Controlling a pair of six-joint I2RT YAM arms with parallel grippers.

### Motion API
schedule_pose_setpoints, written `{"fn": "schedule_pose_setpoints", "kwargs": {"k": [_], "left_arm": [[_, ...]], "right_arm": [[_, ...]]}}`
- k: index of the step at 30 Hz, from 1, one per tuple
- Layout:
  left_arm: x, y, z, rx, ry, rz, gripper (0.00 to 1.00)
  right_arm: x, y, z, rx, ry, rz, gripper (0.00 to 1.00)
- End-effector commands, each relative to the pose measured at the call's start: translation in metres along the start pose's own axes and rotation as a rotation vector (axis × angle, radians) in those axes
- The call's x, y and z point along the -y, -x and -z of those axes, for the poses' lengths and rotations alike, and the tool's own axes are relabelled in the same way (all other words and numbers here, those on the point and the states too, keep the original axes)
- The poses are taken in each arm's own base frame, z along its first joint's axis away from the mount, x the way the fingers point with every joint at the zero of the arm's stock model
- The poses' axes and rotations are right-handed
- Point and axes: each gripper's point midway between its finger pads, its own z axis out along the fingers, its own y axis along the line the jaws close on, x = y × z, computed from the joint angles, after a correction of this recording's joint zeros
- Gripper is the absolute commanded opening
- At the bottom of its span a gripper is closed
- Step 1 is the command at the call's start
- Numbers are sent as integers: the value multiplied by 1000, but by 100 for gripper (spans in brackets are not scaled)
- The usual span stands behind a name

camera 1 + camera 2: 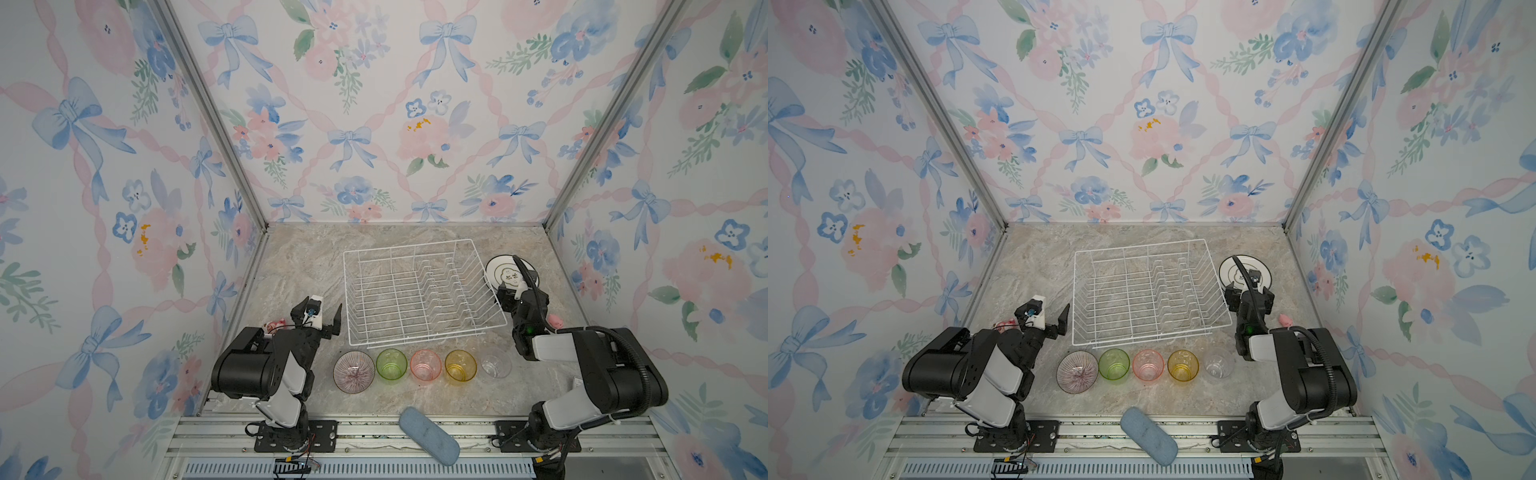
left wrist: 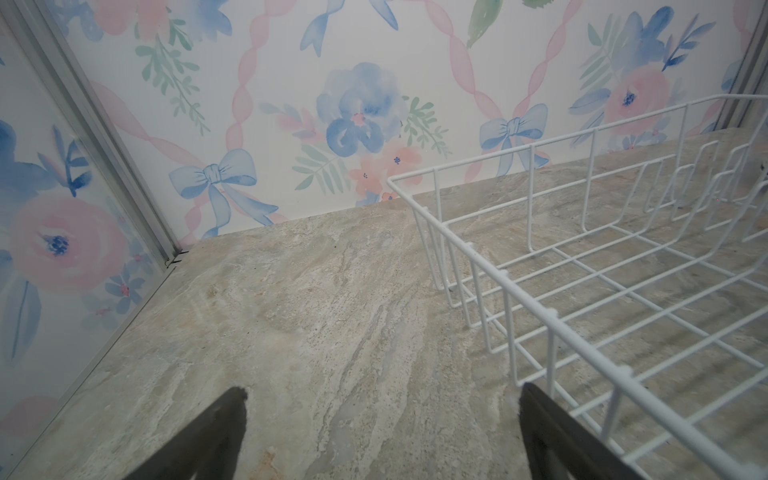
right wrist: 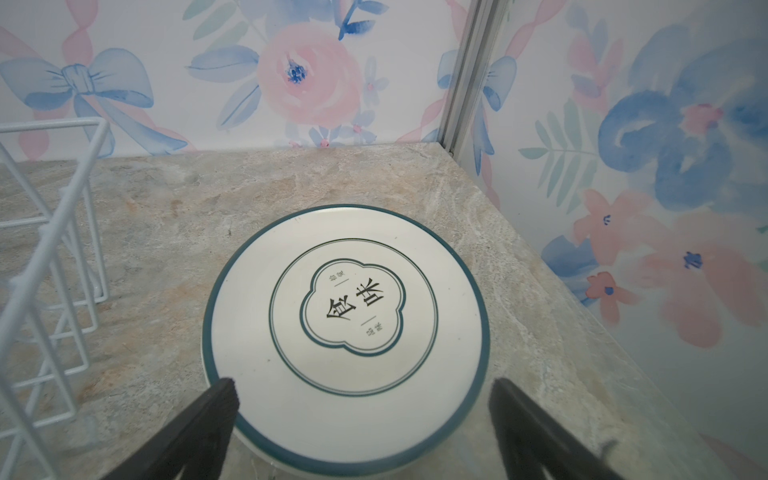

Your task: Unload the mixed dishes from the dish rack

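Note:
The white wire dish rack (image 1: 409,246) (image 1: 1142,246) stands mid-table with nothing in it. A white dark-rimmed printed plate (image 1: 498,268) (image 1: 1233,268) (image 3: 345,316) lies flat to its right. My right gripper (image 3: 361,384) (image 1: 512,286) hovers open over the plate's near edge and holds nothing. In front of the rack stand in a row a ribbed pinkish bowl (image 1: 353,371) (image 1: 1077,371) and green (image 1: 391,363), pink (image 1: 425,365), yellow (image 1: 460,365) and clear (image 1: 496,362) tumblers. My left gripper (image 1: 319,309) (image 2: 383,390) is open and holds nothing. It is just left of the rack's near left corner (image 2: 503,274).
A blue oblong pad (image 1: 429,434) (image 1: 1148,435) lies across the table's front edge. A small pink toy (image 1: 555,320) sits right of the right arm, and a reddish one (image 1: 274,326) behind the left arm. Flowered walls close in the left, back and right sides.

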Motion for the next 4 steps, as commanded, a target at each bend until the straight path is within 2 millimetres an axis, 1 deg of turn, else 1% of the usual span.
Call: {"fn": "schedule_pose_setpoints", "kwargs": {"k": [1,4], "left_arm": [[1,18,6,76,2,-25,98],[0,18,6,78,7,-21,98]], "right_arm": [[-1,-5,1,-10,-3,13,97],[-1,-6,1,-11,-4,12,97]]}}
